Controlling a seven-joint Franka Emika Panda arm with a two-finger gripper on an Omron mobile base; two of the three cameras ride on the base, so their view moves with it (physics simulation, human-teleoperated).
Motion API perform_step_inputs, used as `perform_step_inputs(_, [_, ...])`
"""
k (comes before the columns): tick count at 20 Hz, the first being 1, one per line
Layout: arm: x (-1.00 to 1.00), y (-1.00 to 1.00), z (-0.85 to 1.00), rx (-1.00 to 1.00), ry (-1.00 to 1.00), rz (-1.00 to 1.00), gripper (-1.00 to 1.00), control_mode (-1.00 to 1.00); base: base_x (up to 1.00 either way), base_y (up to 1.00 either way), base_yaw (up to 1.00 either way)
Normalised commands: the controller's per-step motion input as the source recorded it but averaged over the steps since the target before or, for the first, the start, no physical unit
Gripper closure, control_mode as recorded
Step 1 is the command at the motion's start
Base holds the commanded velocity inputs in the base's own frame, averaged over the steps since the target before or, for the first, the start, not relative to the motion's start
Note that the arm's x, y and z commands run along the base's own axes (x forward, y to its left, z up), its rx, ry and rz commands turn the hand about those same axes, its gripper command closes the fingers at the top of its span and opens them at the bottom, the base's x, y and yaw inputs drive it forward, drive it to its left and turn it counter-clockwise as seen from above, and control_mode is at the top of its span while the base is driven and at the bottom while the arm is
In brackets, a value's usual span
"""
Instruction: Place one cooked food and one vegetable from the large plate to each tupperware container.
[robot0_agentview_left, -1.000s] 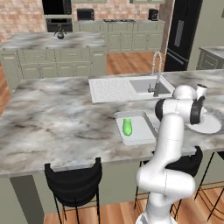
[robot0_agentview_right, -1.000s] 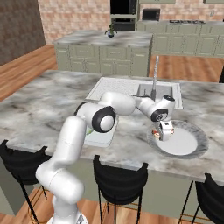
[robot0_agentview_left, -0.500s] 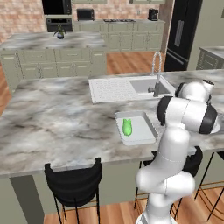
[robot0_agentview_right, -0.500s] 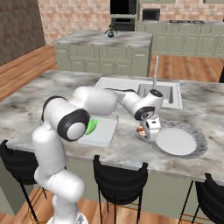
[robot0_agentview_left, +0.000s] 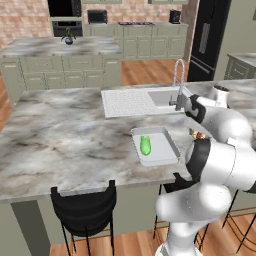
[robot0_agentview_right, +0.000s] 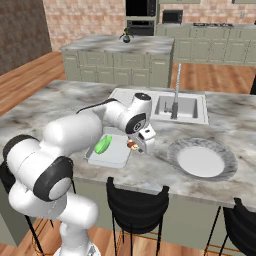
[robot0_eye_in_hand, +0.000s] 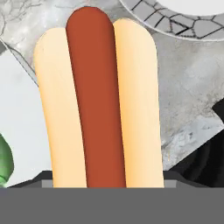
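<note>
Here, fingers (robot0_agentview_right: 135, 145) closed on hot dog (robot0_eye_in_hand: 96, 100), beside grey-white container (robot0_agentview_right: 117, 155) holding light-green vegetable (robot0_agentview_right: 103, 145), no writing legible

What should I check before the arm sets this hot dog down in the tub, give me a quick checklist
1. Hot dog held in the end effector: ok, it juts straight out from the hand.
2. Grey-white tub has free floor: ok, the half nearer the plate is bare.
3. Tub already has a vegetable: ok, the long green vegetable lies inside.
4. Hot dog over the tub: not ok, it hangs at the tub's edge, mostly over the counter.
5. Large plate out of the way: ok, it sits apart from the tub.
6. Height above the tub: cannot tell.
</note>
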Motion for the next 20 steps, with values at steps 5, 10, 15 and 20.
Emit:
perform_step_inputs(5, [0.12,0.82,0.10,-0.07,0.00,0.59,1.00,-1.00,0.00,0.00,0.00])
perform_step_inputs(10, [0.26,0.55,0.03,-0.19,0.02,0.29,1.00,-1.00,0.00,0.00,0.00])
perform_step_inputs(15, [0.18,0.32,-0.24,-0.21,0.09,-0.01,1.00,-1.00,0.00,0.00,0.00])
perform_step_inputs(20, [0.44,0.19,-0.52,-0.03,0.03,0.00,1.00,-1.00,0.00,0.00,0.00])
